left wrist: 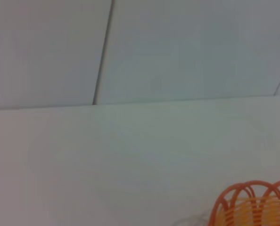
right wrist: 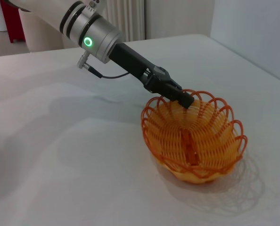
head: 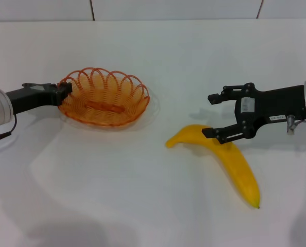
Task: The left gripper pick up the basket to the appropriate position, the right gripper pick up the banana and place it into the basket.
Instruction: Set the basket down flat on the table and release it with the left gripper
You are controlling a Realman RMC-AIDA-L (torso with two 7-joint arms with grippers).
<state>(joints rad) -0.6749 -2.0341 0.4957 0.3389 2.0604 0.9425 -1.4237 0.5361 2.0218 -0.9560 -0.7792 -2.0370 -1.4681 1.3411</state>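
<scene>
Nearest the robot on the white table [head: 142, 206], the banana [head: 230, 159] lies flat, its dark tip toward the robot and its other end pointing toward the middle of the table. Over that farther end hovers the right gripper [head: 213, 114], reaching in from the right with its two fingers spread wide apart; the lower finger [head: 222, 134] sits across the banana's upper part, though whether it touches the fruit cannot be told. Farther back and to the left, well apart from the banana, stands the basket [head: 104, 98], empty. At its left rim, the left gripper [head: 65, 90] comes in from the left edge and has its fingers closed on the looped wire, which the right wrist view shows clearly [right wrist: 185, 100]. Beyond the basket [right wrist: 192, 141] runs the pale tiled wall [head: 173, 7].
</scene>
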